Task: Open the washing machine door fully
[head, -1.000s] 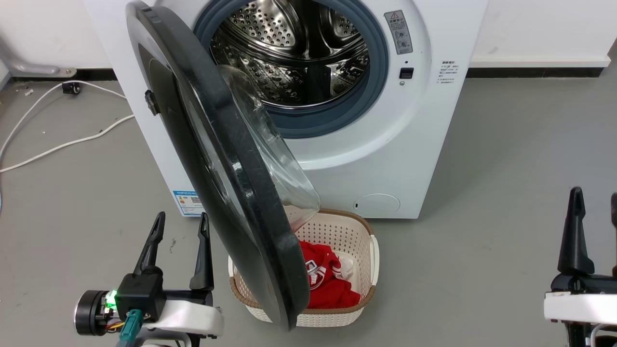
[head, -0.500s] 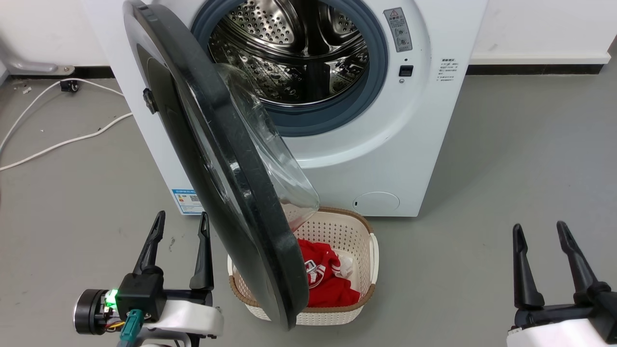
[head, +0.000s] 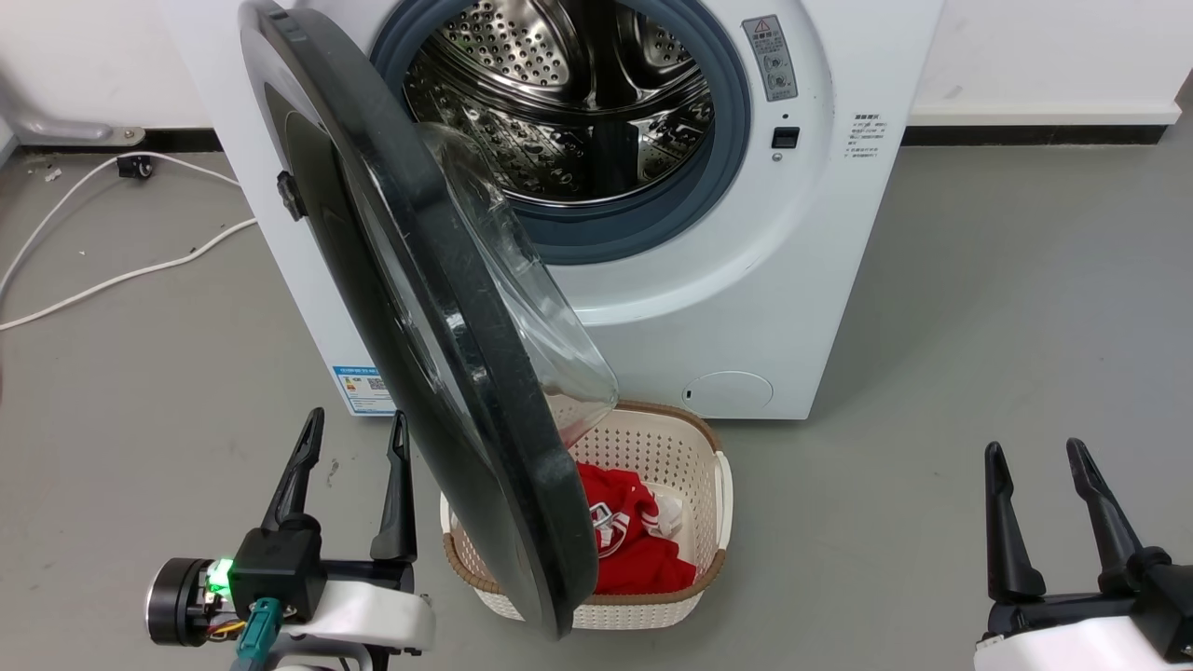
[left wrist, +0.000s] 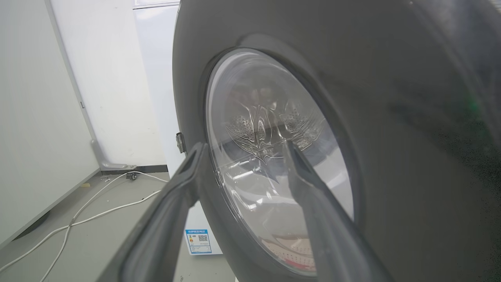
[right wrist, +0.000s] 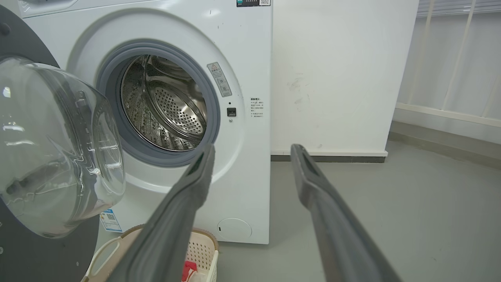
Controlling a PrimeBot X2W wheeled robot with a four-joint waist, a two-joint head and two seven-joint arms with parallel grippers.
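washing machine door half open, just right of the left gripper, spread and empty, likely poised to push; right gripper likewise spread, empty.

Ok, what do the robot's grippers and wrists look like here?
Both the left gripper and right gripper have two long, tapering black fingers on a black base, with white wrist shells. The left wrist carries a lit green light and a teal connector.

Bright, even indoor light, soft shadows, glints on the washing machine door, blurry near fingers, possibly some grain.
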